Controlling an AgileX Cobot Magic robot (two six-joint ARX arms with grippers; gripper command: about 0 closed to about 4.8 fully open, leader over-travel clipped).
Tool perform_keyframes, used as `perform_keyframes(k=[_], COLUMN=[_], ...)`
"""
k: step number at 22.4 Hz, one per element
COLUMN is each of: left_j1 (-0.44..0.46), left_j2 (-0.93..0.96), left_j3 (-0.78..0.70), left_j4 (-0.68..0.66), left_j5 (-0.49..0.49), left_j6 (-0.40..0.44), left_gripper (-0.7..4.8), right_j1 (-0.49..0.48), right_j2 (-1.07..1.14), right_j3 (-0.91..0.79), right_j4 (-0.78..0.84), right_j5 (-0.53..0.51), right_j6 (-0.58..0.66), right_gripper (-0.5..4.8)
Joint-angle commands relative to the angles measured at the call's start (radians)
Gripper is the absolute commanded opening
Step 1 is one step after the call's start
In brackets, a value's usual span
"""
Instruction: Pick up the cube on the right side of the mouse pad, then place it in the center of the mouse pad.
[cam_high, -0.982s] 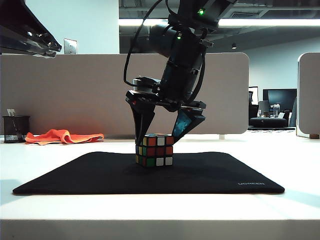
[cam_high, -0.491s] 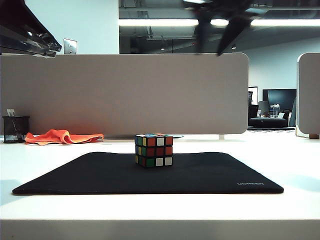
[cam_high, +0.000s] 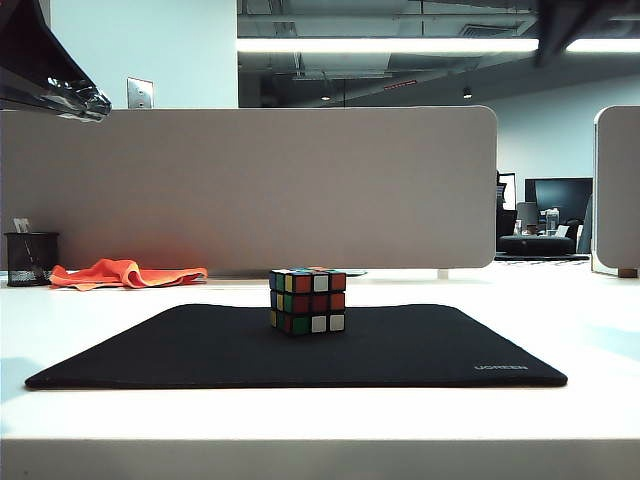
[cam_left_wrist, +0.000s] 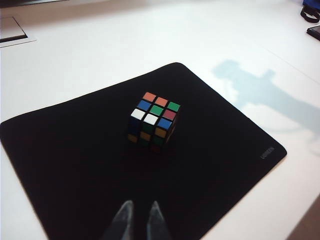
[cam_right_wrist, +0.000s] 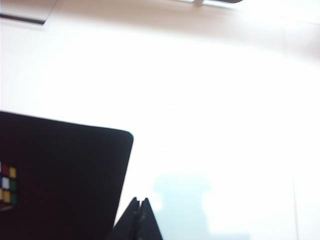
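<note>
Behind your white table (cam_high: 580, 300) stood a grey partition (cam_high: 250, 185), with an orange cloth (cam_high: 125, 272) and a black mesh pen cup (cam_high: 30, 258) at the far left. You had the cube (cam_high: 308, 300) sitting upright near the middle of the mouse pad (cam_high: 200, 350), free of both arms, orange, green, blue, red and white stickers on top in the left wrist view (cam_left_wrist: 153, 121). Your left gripper (cam_left_wrist: 139, 220) hung over the near part of the mouse pad (cam_left_wrist: 75, 165), well apart from the cube, its two dark fingertips (cam_left_wrist: 124, 216) close together with a narrow gap and nothing between them. Your right gripper (cam_right_wrist: 139, 212) was high above the table just beside the pad's rounded corner (cam_right_wrist: 65, 175), tips pressed together, empty; the cube (cam_right_wrist: 7, 186) showed only at that view's edge.
</note>
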Motion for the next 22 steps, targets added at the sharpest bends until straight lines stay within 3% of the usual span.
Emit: perform_keyframes(k=[1, 14, 22], left_j1=[0.001, 0.001, 0.0], left_j2=[-0.024, -0.18, -0.379], left_j3=[0.004, 0.002, -0.116], left_j4=[0.011, -0.076, -0.1], left_j5=[-0.084, -0.237, -0.286], left_j6=[-0.002, 0.004, -0.022], left_gripper=[-0.06, -0.06, -0.06], right_j1=[-0.005, -0.004, -0.004], right_j2=[-0.127, -0.589, -0.944], right_j3=[-0.155, -0.62, -0.834], right_j4=[0.165, 0.399, 0.361], right_j5=[0.003, 0.002, 0.002], right_j6=[0.002, -0.014, -0.023], right_gripper=[-0.02, -0.02, -0.01])
